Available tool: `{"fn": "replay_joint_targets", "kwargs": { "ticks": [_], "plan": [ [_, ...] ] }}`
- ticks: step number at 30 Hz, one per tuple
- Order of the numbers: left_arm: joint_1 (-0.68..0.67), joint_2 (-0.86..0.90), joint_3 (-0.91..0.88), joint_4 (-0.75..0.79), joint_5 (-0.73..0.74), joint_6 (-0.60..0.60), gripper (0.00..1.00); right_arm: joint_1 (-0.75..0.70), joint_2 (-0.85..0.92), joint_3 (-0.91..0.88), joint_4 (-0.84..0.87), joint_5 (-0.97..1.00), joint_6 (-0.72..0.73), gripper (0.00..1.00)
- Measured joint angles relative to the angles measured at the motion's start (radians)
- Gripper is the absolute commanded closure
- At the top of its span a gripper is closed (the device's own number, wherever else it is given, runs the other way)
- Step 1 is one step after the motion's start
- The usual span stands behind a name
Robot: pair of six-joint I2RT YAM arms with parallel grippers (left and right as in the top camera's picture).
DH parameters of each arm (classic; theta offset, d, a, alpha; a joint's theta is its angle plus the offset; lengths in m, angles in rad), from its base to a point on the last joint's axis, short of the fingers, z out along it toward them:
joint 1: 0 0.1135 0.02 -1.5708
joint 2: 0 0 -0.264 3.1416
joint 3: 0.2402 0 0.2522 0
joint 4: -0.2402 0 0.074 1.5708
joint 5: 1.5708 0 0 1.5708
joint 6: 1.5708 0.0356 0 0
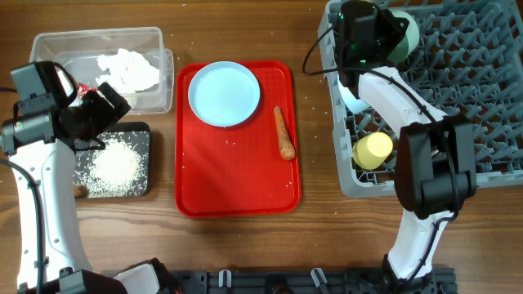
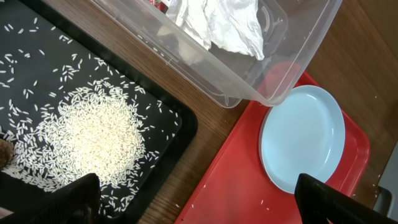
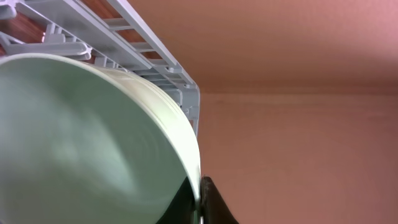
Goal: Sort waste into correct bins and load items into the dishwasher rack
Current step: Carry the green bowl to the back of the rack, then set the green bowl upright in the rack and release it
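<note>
My right gripper (image 1: 391,41) hangs over the far left corner of the grey dishwasher rack (image 1: 458,90), shut on the rim of a pale green bowl (image 1: 407,37). In the right wrist view that rim sits pinched between the fingertips (image 3: 200,202), and the bowl (image 3: 93,143) fills the left side. A second bowl (image 1: 351,100) and the yellow cup (image 1: 373,151) sit in the rack. The plate (image 1: 224,93) and carrot (image 1: 283,133) lie on the red tray (image 1: 237,188). My left gripper (image 2: 196,202) is open above the far edge of the black tray (image 2: 180,124).
Rice (image 1: 114,167) is heaped on the black tray, with a brown lump (image 1: 79,191) at its near left corner. The clear tub (image 1: 159,98) holds crumpled tissue (image 1: 129,69) and a red wrapper (image 1: 88,86). A few stray grains dot the red tray.
</note>
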Motion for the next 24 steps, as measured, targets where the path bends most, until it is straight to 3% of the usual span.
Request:
{"fn": "replay_joint_targets", "kwargs": {
  "ticks": [3, 5, 13, 14, 15, 16, 17, 18, 19, 20, 21, 22, 24],
  "plan": [
    [0.000, 0.000, 0.000, 0.000, 0.000, 0.000, 0.00, 0.005, 0.006, 0.000, -0.003, 0.000, -0.011, 0.79],
    [0.000, 0.000, 0.000, 0.000, 0.000, 0.000, 0.00, 0.017, 0.006, 0.000, -0.004, 0.001, -0.017, 0.70],
    [0.000, 0.000, 0.000, 0.000, 0.000, 0.000, 0.00, 0.122, 0.008, 0.000, -0.008, 0.020, -0.022, 0.66],
    [0.000, 0.000, 0.000, 0.000, 0.000, 0.000, 0.00, 0.131, 0.008, 0.000, -0.008, 0.024, -0.022, 0.62],
    [0.000, 0.000, 0.001, 0.000, 0.000, 0.000, 0.00, 0.136, 0.008, 0.000, -0.003, 0.031, -0.021, 0.47],
    [0.000, 0.000, 0.001, 0.000, 0.000, 0.000, 0.00, 0.142, 0.008, -0.001, 0.033, 0.053, -0.017, 0.39],
    [0.000, 0.000, 0.001, -0.001, 0.000, 0.000, 0.00, 0.143, 0.011, -0.007, 0.131, 0.079, 0.000, 0.23],
    [0.000, 0.000, 0.002, 0.000, 0.000, 0.000, 0.00, 0.140, 0.018, -0.007, 0.264, 0.120, 0.020, 0.16],
    [0.000, 0.000, 0.002, 0.001, -0.001, 0.000, 0.00, 0.134, 0.021, -0.007, 0.398, 0.161, 0.028, 0.17],
    [0.000, 0.000, 0.002, 0.000, -0.001, 0.000, 0.00, 0.124, 0.024, -0.007, 0.579, 0.210, 0.036, 0.27],
    [0.000, 0.000, 0.002, 0.000, -0.002, 0.000, 0.00, 0.113, 0.027, -0.007, 0.765, 0.254, 0.029, 0.29],
    [0.000, 0.000, 0.002, -0.001, -0.003, 0.000, 0.00, 0.097, 0.027, -0.007, 0.987, 0.299, 0.008, 0.52],
    [0.000, 0.000, 0.002, 0.000, -0.003, 0.000, 0.00, 0.072, 0.027, -0.005, 1.438, 0.355, -0.100, 0.57]
  ]
}}
